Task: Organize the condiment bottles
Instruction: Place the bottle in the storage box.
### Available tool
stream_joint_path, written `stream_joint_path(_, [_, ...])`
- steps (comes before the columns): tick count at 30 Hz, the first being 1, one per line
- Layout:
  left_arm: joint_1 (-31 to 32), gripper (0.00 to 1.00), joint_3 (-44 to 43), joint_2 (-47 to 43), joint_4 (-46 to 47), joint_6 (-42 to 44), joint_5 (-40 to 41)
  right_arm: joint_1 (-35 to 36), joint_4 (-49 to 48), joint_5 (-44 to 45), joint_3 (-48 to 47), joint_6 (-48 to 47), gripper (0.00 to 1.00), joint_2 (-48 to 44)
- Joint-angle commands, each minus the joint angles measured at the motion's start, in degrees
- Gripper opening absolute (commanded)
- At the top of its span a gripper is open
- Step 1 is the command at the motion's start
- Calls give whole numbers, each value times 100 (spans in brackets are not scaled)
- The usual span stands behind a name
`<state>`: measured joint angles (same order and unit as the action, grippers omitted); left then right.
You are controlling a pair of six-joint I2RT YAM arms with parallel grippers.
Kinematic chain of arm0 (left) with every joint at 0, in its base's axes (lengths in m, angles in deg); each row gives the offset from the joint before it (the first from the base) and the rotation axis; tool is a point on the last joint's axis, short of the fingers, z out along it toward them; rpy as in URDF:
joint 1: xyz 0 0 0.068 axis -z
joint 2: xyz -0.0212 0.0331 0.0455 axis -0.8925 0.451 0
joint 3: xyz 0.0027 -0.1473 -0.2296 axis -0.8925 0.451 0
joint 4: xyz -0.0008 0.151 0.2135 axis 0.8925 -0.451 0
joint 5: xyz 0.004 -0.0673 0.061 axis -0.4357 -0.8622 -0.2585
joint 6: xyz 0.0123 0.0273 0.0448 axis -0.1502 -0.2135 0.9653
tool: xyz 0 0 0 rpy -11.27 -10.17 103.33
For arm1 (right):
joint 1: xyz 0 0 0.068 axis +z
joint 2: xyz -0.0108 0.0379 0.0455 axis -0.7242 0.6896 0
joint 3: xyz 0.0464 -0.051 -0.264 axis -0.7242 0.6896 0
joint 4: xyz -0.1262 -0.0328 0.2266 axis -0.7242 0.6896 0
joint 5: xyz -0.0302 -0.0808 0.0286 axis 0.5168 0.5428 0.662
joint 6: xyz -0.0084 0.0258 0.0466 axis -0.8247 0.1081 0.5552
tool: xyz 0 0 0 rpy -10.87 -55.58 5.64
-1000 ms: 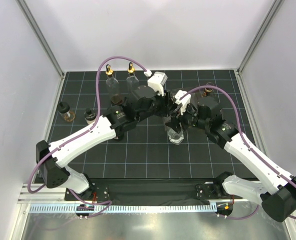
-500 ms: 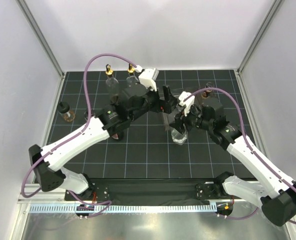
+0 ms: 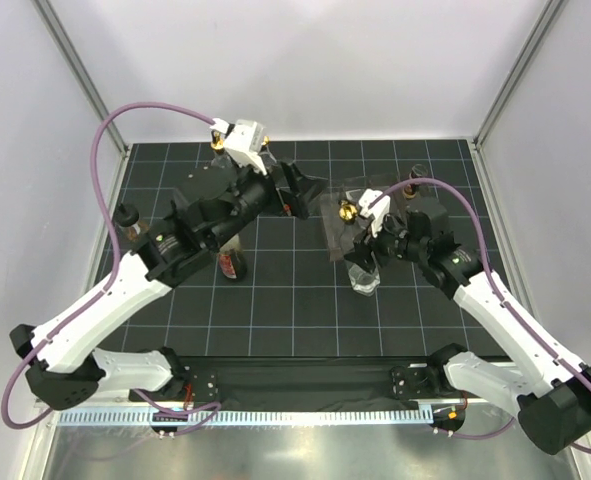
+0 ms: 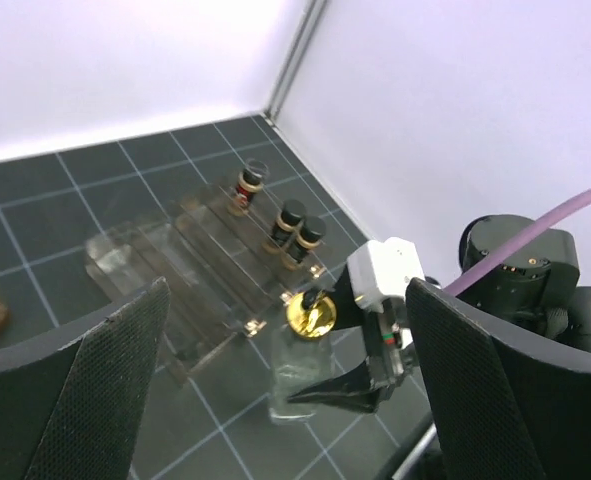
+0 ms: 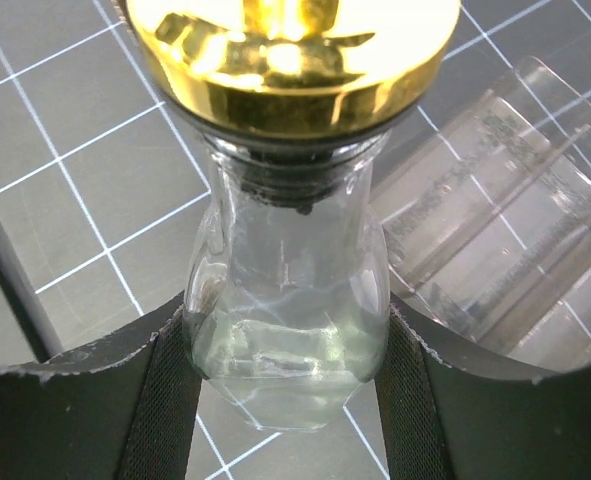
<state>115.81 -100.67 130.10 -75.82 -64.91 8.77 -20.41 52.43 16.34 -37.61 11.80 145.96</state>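
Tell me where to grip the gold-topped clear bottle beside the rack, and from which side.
Grip the clear bottle by its wide lower body, below the narrow neck, coming from the side, as the right gripper does. It stands upright, and the gold pourer top blocks a grasp from above.

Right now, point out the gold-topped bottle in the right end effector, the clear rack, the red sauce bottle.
gold-topped bottle (image 5: 290,330), right wrist view, glass body below the neck.
clear rack (image 4: 215,270), left wrist view, stepped tier.
red sauce bottle (image 3: 232,267), top external view, red lower body.
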Motion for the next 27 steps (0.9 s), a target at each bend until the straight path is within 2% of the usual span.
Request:
stream_joint_path(1, [-68,98,61,-321,-84,483,49,-191,-490,-147,-351,-98,4,-35])
stream_joint_path(8, [-85,100,1089,-1288,-101,1537,13,-999,-420,-472,-1044,-81,4,150])
stream_joint_path(12, [-120,100,1520,-1623,-119,1828,119,-1316,-472,-542,-1344,-28,4,334])
stream_joint_path(27, [-173,100,2478,-1693,153,2435,347,-2107,-990,-472,-2355,385,4,1292])
